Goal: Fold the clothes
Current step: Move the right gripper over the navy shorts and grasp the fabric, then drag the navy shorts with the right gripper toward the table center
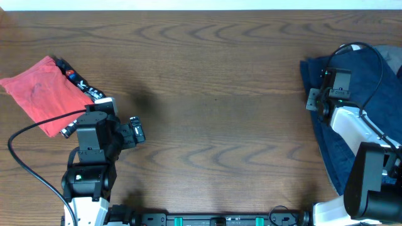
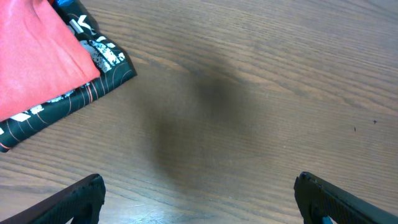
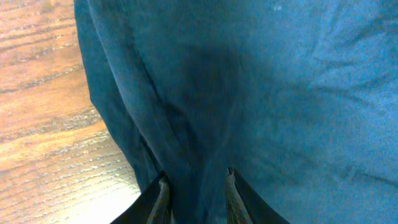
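A dark blue garment lies crumpled at the table's right edge and fills the right wrist view. My right gripper sits on its left edge, and in the right wrist view the fingers are closing on a fold of the blue cloth. A folded red cloth lies at the far left on top of a black patterned cloth. Both show in the left wrist view, the red cloth and the black patterned cloth. My left gripper is open and empty over bare wood, to the right of that stack.
The wooden table stretches between the two piles. A black cable loops by the left arm's base. The right arm's body lies over the lower part of the blue garment.
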Available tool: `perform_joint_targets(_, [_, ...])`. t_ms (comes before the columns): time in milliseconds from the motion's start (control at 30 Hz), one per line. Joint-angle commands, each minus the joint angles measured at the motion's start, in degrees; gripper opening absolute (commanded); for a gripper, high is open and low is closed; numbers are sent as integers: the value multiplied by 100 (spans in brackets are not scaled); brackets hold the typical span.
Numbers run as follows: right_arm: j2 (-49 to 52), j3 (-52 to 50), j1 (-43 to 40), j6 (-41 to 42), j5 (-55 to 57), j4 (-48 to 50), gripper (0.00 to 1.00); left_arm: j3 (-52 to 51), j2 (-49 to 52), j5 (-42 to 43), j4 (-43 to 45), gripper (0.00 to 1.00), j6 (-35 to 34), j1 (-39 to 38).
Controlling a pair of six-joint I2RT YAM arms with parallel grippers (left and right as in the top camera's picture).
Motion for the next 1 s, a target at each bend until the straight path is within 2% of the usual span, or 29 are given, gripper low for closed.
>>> perform_joint_targets(0, [-114, 103, -125, 59, 251, -76, 27, 122, 11, -4, -13, 98, 57, 13])
perform_joint_targets(167, [-111, 98, -140, 74, 184, -125, 22, 122, 11, -4, -11, 98, 57, 13])
perform_joint_targets(233, [-111, 98, -140, 72, 66, -181, 15, 122, 11, -4, -13, 98, 57, 13])
perform_joint_targets(300, [-98, 96, -140, 76, -13, -264, 2, 122, 11, -4, -13, 98, 57, 13])
perform_joint_targets(533, [-186, 157, -203, 190, 28, -315, 1, 122, 11, -4, -13, 98, 57, 13])
perform_joint_targets(800, [-1268, 1073, -1008, 229, -192, -636, 1, 122, 11, -4, -13, 98, 57, 13])
perform_joint_targets(967, [-1611, 1224, -1257, 155, -269, -964, 1, 122, 11, -4, -13, 98, 57, 13])
